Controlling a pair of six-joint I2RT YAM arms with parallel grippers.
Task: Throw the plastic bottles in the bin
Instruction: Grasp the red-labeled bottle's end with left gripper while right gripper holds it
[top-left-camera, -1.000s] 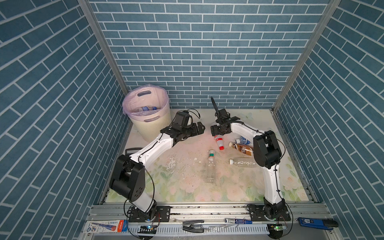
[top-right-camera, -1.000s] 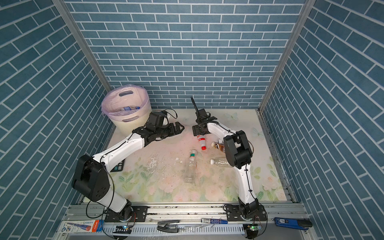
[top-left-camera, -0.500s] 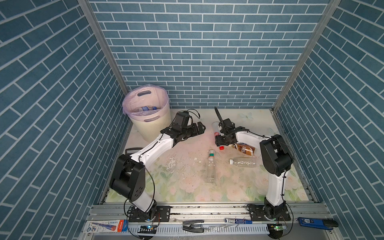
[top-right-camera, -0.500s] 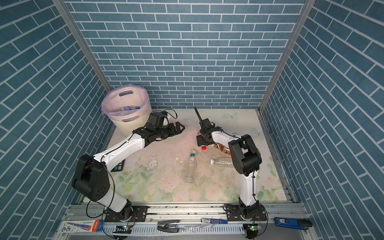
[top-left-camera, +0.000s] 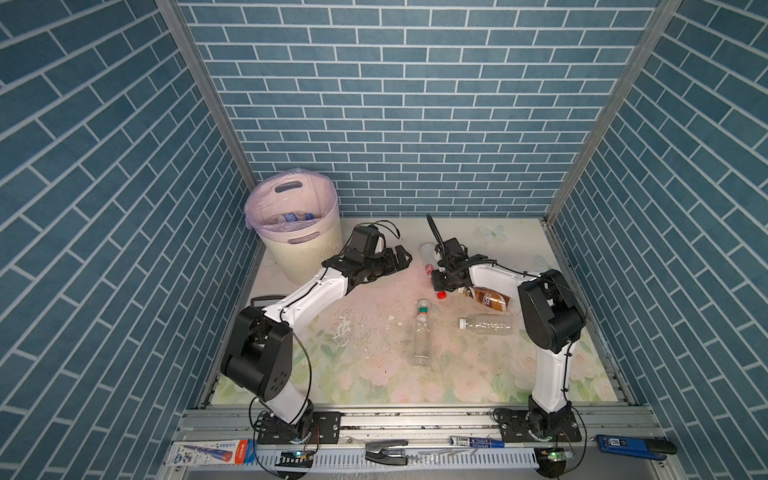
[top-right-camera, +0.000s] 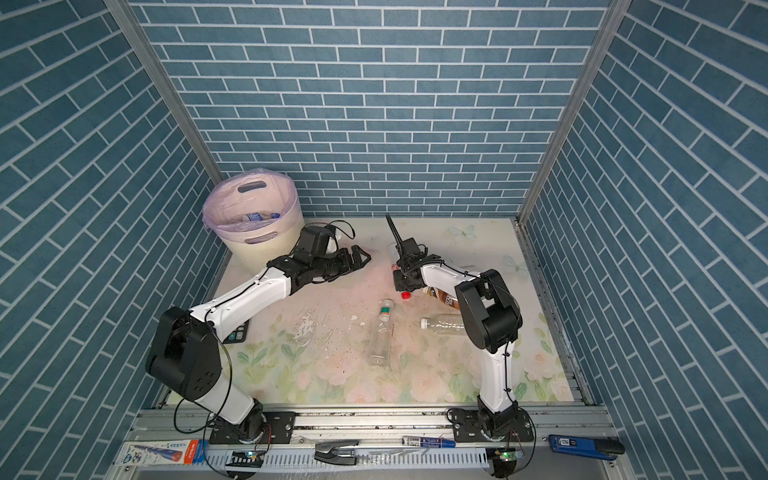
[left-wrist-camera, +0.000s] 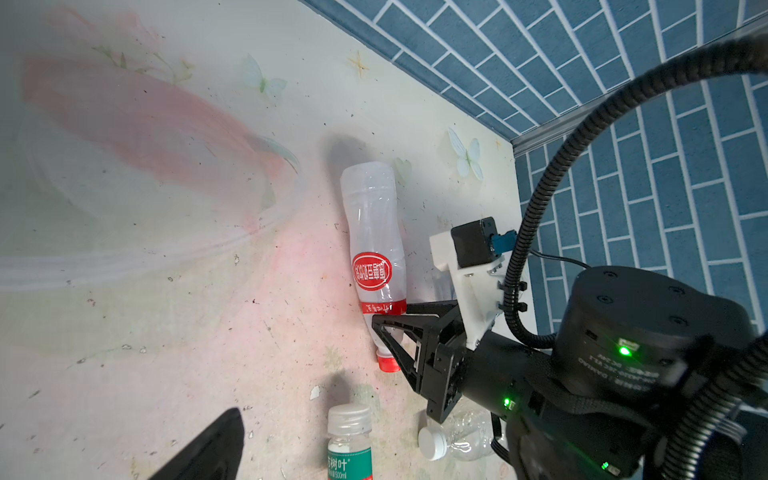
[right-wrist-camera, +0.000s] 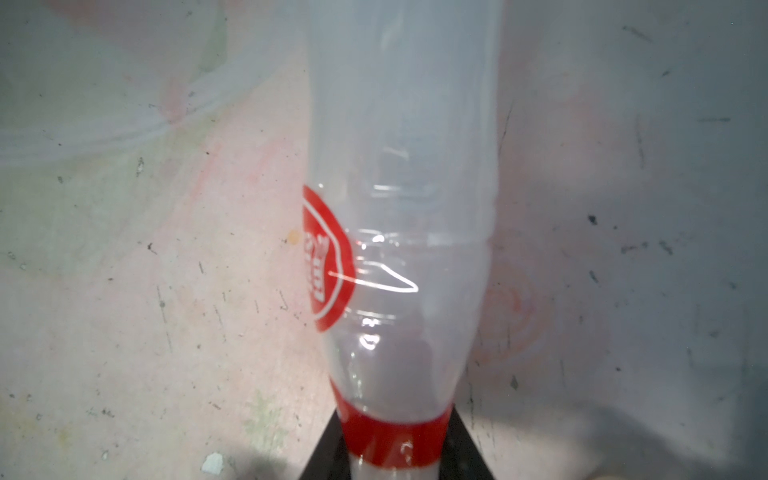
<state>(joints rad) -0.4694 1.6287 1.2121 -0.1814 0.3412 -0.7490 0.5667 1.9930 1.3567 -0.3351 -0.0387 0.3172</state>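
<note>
A white plastic bottle (top-left-camera: 428, 254) (top-right-camera: 393, 252) (left-wrist-camera: 372, 232) (right-wrist-camera: 407, 249) with a red cap and red logo lies on the floral mat right of centre. My right gripper (top-left-camera: 438, 281) (top-right-camera: 400, 283) (left-wrist-camera: 390, 332) (right-wrist-camera: 395, 453) is shut on its neck, just above the cap. My left gripper (top-left-camera: 401, 259) (top-right-camera: 360, 259) hovers open and empty to the left of it; one of its fingers (left-wrist-camera: 216, 444) shows in the left wrist view. The cream ribbed bin (top-left-camera: 305, 249) (top-right-camera: 257, 251) with a pink liner stands at the back left, with blue-labelled bottles (top-left-camera: 293, 217) inside.
Four more bottles lie on the mat: a green-labelled one (top-left-camera: 422, 332) (top-right-camera: 384, 332) (left-wrist-camera: 349, 449), a brown-labelled one (top-left-camera: 489, 299) (top-right-camera: 442, 297), a plain clear one (top-left-camera: 487, 325) (top-right-camera: 442, 324) (left-wrist-camera: 451, 440) and a blue-labelled one hidden under the right arm. A black calculator (top-left-camera: 268, 298) (top-right-camera: 237, 335) lies under the left arm. Brick walls enclose three sides.
My right gripper has come down and forward onto the white bottle and shut on its neck. The left arm has stayed where it was, open.
</note>
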